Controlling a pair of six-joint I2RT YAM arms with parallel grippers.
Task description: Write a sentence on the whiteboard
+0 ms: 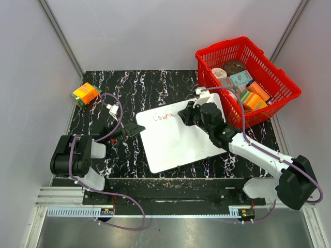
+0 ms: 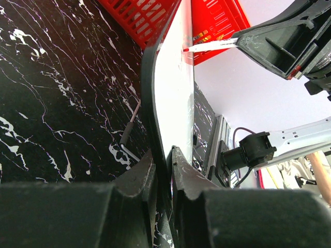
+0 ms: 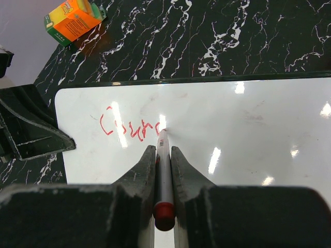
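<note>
**Mid-word, marker on the board**

The whiteboard [image 1: 178,137] is held up at a tilt in the middle of the top view, slightly skewed over the black marbled worktop [image 1: 145,88]. The left hand [image 1: 138,128] is pinched nearly shut on the board's left edge, and the left wrist view shows one finger above it and one below. The right hand [image 3: 163,151] is clamped on a red marker [image 3: 164,175]. The marker's tip meets the board at the end of the sentence [image 3: 132,126], so far a few red letters in the board's upper left reading roughly "Coura".

This stroke probably needs light, even pressure. The marker should travel rightward in small strokes along the same line, toward the red basket [image 1: 279,77] in the upper right. The left grip should hold firm so the board cannot slide. There is plenty of white to the right for the rest of the line.
</note>
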